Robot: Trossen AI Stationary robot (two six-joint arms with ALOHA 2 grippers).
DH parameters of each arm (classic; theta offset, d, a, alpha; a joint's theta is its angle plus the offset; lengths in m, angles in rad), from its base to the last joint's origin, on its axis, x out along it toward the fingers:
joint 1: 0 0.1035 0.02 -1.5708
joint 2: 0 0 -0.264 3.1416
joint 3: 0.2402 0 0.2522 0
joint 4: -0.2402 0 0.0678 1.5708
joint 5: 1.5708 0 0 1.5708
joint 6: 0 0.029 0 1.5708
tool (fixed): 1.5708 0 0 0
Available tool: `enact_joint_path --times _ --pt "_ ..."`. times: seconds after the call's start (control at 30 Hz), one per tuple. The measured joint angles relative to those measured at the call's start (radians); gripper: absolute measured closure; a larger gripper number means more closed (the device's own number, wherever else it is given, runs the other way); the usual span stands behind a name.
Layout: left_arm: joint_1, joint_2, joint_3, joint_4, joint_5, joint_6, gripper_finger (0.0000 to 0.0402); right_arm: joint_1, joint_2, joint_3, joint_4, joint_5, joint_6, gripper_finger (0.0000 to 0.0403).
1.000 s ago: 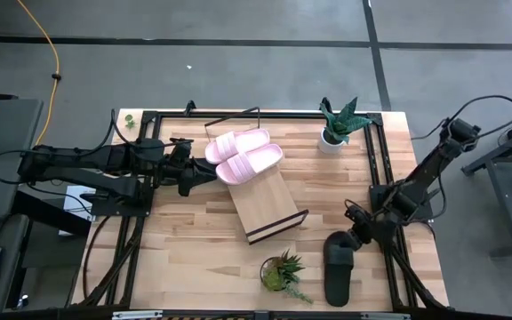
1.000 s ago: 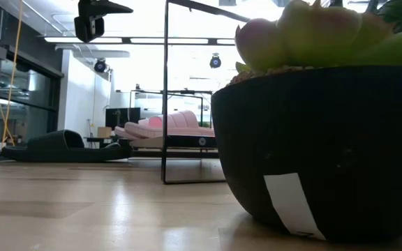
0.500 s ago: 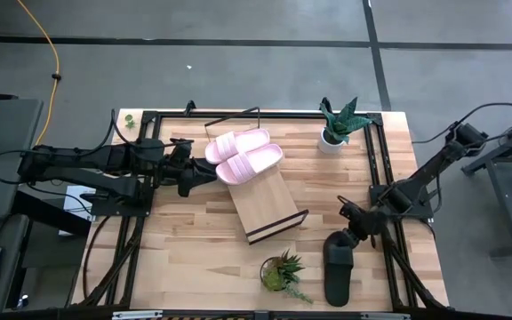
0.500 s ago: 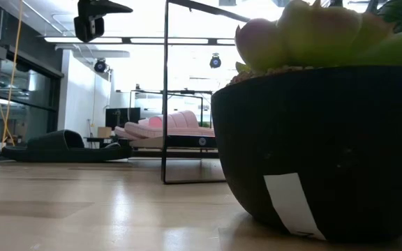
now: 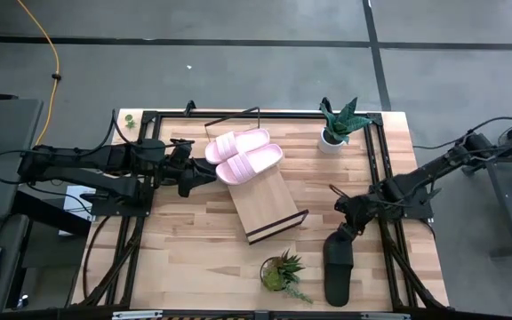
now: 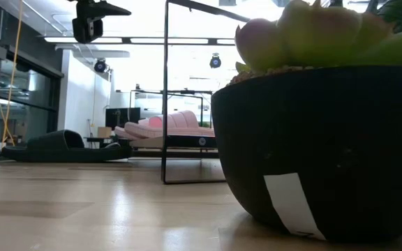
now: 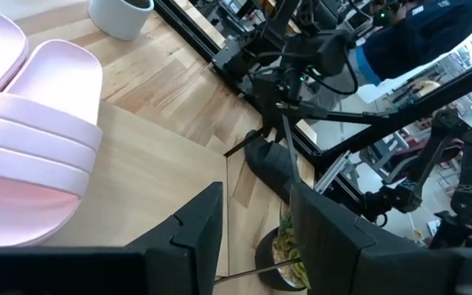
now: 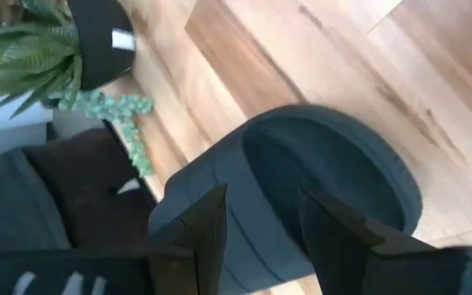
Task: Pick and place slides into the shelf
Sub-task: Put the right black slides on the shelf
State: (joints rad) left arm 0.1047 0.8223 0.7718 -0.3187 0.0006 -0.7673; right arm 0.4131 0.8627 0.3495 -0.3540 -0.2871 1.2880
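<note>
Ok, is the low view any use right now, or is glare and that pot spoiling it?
Low view: the dark plant pot looms close and soft, filling the right half, and bright ceiling light washes out the room behind; the pink slides and black slide still read. High view: evenly lit, whole table clear.

No readable text anywhere (the pot's (image 6: 319,150) label is blank).

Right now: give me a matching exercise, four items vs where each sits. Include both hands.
Items:
1. pink slides
2. black slide
3. left hand
4. right hand

Places:
A. on the tabletop by the right front edge
B. just over the black slide's far end
C. at the upper end of the shelf
D. beside the shelf's left edge

Pairs: 1-C, 2-A, 3-D, 4-B
</note>
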Motion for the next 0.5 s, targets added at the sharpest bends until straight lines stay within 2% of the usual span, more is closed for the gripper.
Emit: enact_joint_path --times 0.1,0.27,0.4,0.5 --pt "0.000 0.000 0.000 0.000 0.007 0.000 0.0269 -0.033 0.000 -0.019 0.007 -0.078 -0.042 0.0261" --pt "0.000 0.000 0.000 -0.001 0.014 -0.007 0.0269 -0.073 0.000 -0.090 0.128 -0.208 -0.058 0.0261" --pt "0.000 0.000 0.000 -0.007 0.014 -0.026 0.0269 -0.090 0.000 -0.127 0.216 -0.246 -0.067 0.0261" --pt "0.000 0.000 0.000 -0.008 0.014 -0.038 0.0269 -0.100 0.000 -0.136 0.215 -0.249 -0.106 0.0261"
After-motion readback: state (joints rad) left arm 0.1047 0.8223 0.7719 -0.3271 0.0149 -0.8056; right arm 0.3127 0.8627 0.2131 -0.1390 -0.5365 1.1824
